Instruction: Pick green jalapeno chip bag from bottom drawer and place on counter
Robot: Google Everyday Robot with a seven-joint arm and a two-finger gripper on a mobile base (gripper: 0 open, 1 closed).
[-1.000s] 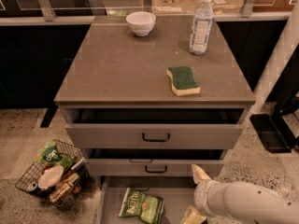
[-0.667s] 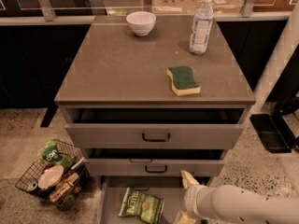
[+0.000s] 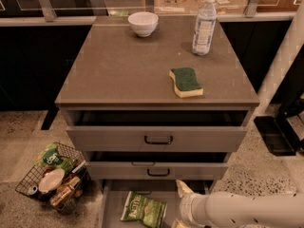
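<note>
The green jalapeno chip bag (image 3: 144, 207) lies flat on the grey floor of the open bottom drawer (image 3: 113, 209), at the lower edge of the camera view. My gripper (image 3: 180, 206) comes in from the right on a white arm and hangs over the drawer just right of the bag. Its two pale fingers (image 3: 183, 189) are spread apart and hold nothing. They are close to the bag's right edge; I cannot tell whether they touch it. The counter (image 3: 128, 65) is the grey-brown top of the cabinet above.
On the counter stand a white bowl (image 3: 143, 23), a water bottle (image 3: 204, 25) and a green-topped yellow sponge (image 3: 185, 82). The two upper drawers (image 3: 158, 137) are pulled partly out. A wire basket (image 3: 52, 177) of packets stands on the floor at left.
My gripper and arm have moved left over the bottom drawer, closing in on the right edge of the chip bag. The bag has not moved.
</note>
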